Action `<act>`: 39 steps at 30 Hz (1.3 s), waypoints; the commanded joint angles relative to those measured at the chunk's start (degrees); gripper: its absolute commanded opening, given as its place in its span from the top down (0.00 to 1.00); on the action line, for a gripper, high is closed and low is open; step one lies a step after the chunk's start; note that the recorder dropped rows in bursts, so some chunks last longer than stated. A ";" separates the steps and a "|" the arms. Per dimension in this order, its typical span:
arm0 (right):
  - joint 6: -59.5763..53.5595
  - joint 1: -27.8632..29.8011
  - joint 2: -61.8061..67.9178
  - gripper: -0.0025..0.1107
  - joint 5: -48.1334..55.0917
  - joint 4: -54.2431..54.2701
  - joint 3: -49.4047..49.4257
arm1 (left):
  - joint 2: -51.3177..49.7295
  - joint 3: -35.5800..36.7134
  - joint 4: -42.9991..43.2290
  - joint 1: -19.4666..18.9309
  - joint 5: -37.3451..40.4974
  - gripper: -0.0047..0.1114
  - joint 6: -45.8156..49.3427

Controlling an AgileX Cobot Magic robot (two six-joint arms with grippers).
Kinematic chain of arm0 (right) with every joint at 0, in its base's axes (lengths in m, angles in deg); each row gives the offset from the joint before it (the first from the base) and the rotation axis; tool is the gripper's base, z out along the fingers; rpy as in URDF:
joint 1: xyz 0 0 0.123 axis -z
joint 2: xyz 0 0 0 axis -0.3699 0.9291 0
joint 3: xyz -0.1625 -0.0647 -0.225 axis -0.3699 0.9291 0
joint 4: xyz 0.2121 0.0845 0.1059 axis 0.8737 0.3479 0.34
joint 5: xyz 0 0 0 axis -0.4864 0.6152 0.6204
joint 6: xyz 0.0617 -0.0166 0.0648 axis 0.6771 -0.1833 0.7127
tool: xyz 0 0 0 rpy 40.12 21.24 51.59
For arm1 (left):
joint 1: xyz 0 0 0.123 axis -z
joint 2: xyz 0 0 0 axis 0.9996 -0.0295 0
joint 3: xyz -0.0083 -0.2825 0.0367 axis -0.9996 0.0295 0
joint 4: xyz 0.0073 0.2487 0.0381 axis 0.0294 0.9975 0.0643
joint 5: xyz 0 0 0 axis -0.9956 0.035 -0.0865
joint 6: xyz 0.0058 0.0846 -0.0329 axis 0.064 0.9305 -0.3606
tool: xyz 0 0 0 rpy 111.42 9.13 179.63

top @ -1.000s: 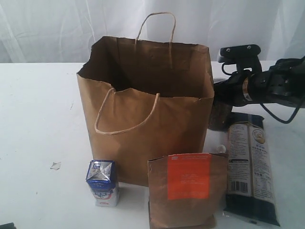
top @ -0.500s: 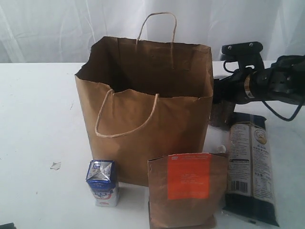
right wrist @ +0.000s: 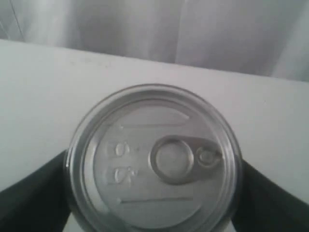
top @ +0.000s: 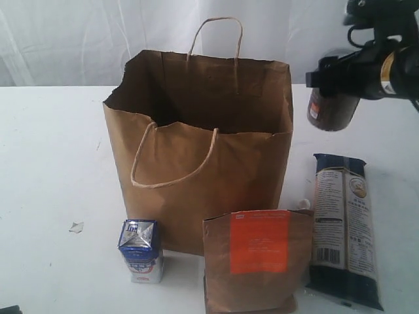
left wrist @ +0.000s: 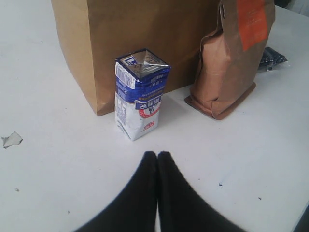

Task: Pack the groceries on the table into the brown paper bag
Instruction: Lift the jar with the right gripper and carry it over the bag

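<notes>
The brown paper bag (top: 196,157) stands open and upright in the middle of the table (top: 52,163). My right gripper (top: 335,77) is shut on the dark tin (top: 332,108), holding it in the air to the right of the bag's rim; in the right wrist view the tin's pull-tab lid (right wrist: 154,159) sits between the two black fingers (right wrist: 34,193). In front of the bag stand a small blue-white carton (top: 141,250) and a brown pouch with an orange label (top: 256,258). A long dark-blue noodle packet (top: 344,229) lies flat at the right. My left gripper (left wrist: 158,154) is shut and empty, well above the table a little short of the carton (left wrist: 141,94).
A small torn paper scrap (top: 76,227) lies on the table left of the carton. A white curtain (top: 78,39) hangs behind the table. The bag's back loop handle sticks up, and the front one hangs down over its front.
My right gripper has risen from beside the bag, carrying the dark tin up and to the right. The left gripper has not moved.
</notes>
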 commanded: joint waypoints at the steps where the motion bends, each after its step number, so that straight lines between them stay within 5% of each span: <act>1: -0.71 0.04 -8.69 0.98 -0.85 0.67 -0.25 | 0.30 0.15 -0.39 0.01 0.27 0.96 0.00; 8: -0.71 -1.69 -21.07 0.98 -1.78 1.28 -0.25 | 0.30 0.15 -0.39 0.01 0.27 0.96 0.00; 15: -1.01 -10.04 -27.62 0.98 -2.35 3.62 -0.25 | 0.30 0.15 -0.39 0.01 0.27 0.96 0.00; 31: -3.76 -26.34 -28.12 0.98 0.37 5.22 -1.02 | 0.30 0.15 -0.39 0.01 0.27 0.96 0.00; 39: -4.87 -29.11 -22.93 0.98 0.66 5.60 -1.02 | 0.30 0.15 -0.39 0.01 0.27 0.96 0.00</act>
